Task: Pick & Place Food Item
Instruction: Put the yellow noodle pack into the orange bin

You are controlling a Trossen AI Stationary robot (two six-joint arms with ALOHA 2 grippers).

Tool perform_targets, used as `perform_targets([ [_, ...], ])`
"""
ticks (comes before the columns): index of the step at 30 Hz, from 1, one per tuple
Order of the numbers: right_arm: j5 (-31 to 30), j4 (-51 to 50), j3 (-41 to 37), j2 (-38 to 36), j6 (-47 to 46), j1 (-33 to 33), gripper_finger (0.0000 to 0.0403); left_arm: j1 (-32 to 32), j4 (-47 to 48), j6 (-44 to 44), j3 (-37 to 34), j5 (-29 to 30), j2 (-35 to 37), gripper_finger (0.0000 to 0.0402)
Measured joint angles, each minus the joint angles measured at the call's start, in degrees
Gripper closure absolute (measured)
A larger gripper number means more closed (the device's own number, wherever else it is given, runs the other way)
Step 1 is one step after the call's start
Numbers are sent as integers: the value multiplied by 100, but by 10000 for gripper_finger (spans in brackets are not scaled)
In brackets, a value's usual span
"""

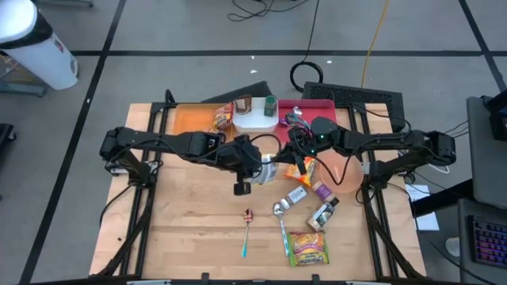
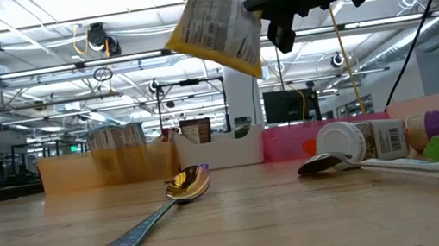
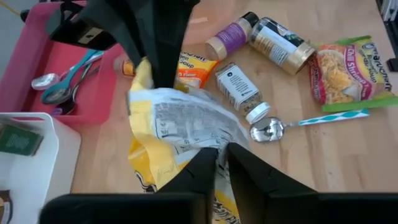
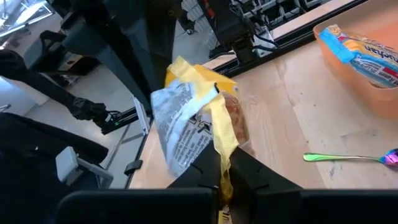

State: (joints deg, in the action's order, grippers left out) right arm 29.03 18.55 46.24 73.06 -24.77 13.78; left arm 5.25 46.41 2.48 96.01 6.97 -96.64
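1. The food packet is a crinkled pouch, yellow along its edges with a white printed back panel of small text; it hangs in the air above the middle of the desk, not touching the wood.
2. In the low view its long axis is tilted, the upper end toward the left and the lower yellow corner toward the right.
3. Nearest on the desk lie a noodle packet at the near edge, a teal-handled spoon and a second spoon just to its right, both with handles pointing near.
4. The left gripper reaches in from the left with its arm stretched level across the desk; its fingers are close together, pinched on the packet's near edge in the left wrist view.
5. The right gripper comes from the right, arm likewise stretched toward the centre; its fingers are clamped together on the packet's yellow edge in the right wrist view. So both grippers meet at the packet above the desk's middle.
6. Just right of the packet, on the desk, lie spice jars on their sides and an orange soup packet.
7. Farther right sits an orange bowl.
8. At the far edge stand a white bin, an orange tray to its left and a pink tray with cutlery to its right.
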Motion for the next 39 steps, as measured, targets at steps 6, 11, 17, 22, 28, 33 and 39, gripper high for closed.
perform_targets([
  [6, 25, -7, 0, -22, 0, 0, 402, -238, 2, 209, 0, -332, 0, 303],
  [11, 50, -131, 0, -22, 4, 0, 403, -523, -15, 464, 0, -1186, 0, 256],
  [17, 42, -329, 0, -20, 79, 0, 403, -844, -235, 1054, 0, -2058, 0, 210],
  [22, -40, -604, 0, -21, 214, 22, 403, -1044, -528, 1274, 2, -2642, 0, 190],
  [28, -45, -770, 0, -20, 299, 52, 403, -1194, -528, 1283, 9, -2991, 7, 185],
  [33, -43, -768, 0, -20, 299, 17, 403, -1205, -516, 1172, 9, -2885, 7, 185],
  [39, -30, -763, 0, -20, 342, -191, 403, -1188, -689, 686, 9, -2401, 7, 185],
])
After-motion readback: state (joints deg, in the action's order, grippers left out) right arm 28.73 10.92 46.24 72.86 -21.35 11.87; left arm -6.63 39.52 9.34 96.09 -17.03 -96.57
